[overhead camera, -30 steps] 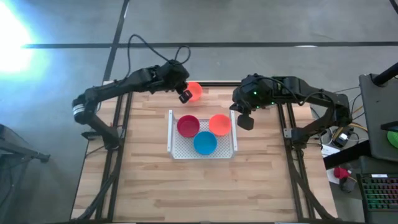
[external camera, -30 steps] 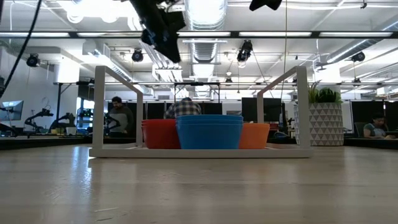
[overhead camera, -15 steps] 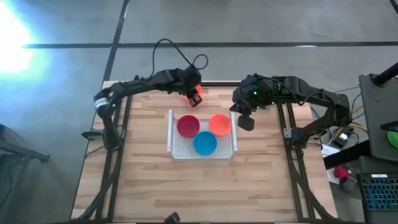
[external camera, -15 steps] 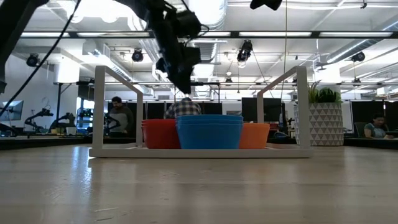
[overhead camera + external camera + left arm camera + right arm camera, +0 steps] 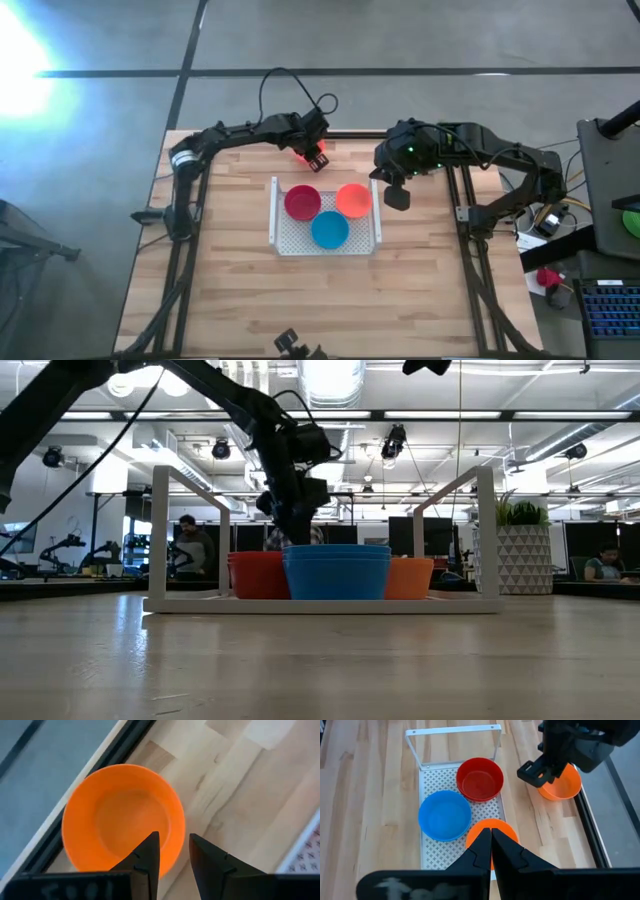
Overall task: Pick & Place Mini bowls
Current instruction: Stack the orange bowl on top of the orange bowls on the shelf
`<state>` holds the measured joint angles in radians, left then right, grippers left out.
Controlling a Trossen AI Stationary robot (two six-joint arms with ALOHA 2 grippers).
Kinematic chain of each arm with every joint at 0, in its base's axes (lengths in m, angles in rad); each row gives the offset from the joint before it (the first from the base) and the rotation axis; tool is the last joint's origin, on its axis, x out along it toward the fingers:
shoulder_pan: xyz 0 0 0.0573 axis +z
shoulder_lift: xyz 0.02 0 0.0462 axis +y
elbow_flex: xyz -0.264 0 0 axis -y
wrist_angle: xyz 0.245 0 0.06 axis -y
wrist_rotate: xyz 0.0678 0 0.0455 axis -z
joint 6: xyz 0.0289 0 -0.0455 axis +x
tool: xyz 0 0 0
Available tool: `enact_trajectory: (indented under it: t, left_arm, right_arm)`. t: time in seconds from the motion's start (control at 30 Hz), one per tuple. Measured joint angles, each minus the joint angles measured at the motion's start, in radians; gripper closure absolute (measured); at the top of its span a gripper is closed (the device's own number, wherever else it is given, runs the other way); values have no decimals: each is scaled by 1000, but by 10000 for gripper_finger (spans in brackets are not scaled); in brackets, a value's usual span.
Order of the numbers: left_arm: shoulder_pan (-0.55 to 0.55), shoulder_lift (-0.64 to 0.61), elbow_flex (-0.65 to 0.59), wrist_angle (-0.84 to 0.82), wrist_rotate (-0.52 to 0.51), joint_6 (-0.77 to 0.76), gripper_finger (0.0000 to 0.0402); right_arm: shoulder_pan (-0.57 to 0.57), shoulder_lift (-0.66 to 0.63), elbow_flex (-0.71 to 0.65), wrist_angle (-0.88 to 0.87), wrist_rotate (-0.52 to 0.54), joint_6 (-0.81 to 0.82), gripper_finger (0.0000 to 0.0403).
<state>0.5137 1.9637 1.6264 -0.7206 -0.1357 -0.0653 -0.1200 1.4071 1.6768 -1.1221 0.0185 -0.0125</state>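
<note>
An orange mini bowl [image 5: 120, 815] rests on its base on the wood by the table's far edge [image 5: 565, 787]. My left gripper [image 5: 172, 855] is open over it, slanting down. One finger [image 5: 147, 857] is over the bowl's inside and the other [image 5: 210, 865] is outside its rim. A white perforated tray [image 5: 277, 215] holds a red bowl [image 5: 302, 202], an orange bowl [image 5: 352, 200] and a blue bowl [image 5: 329, 230]. My right gripper [image 5: 491, 842] is shut and empty, held high over the tray's right side. My left gripper is over the orange bowl's rim [image 5: 179, 832] on the side nearest the tray, coming from above at a slant. The outer finger does not touch the rim, but I cannot tell whether the inner one does. The bowl sits upright on the table.
The tray's two upright wire handles [image 5: 160, 535] rise at its short ends. A dark metal frame rail [image 5: 592, 835] runs along the table's far edge behind the bowl. Bare wood lies in front of the tray. A potted plant [image 5: 522, 555] and people show in the room beyond.
My left gripper has come down from high above the table to a little above the bowls. It has also shifted a little toward the table's right edge and now stands over the orange bowl by the far edge. The bowl has stayed where it was.
</note>
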Motion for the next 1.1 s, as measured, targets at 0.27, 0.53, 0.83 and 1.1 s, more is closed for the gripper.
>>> enact_trajectory:
  t: [0.27,0.53,0.83,1.1]
  left_arm:
    - [16,42,-1,42,75,2,303]
    - [28,79,-2,88,67,47,303]
    - [38,83,-12,109,70,62,303]
    - [37,83,-30,118,83,62,303]
  right_arm:
    - [0,0,0,0,0,-15,394]
    - [0,0,0,3,2,-18,394]
    - [0,0,0,3,3,-25,394]
    - [0,0,0,3,3,-43,394]
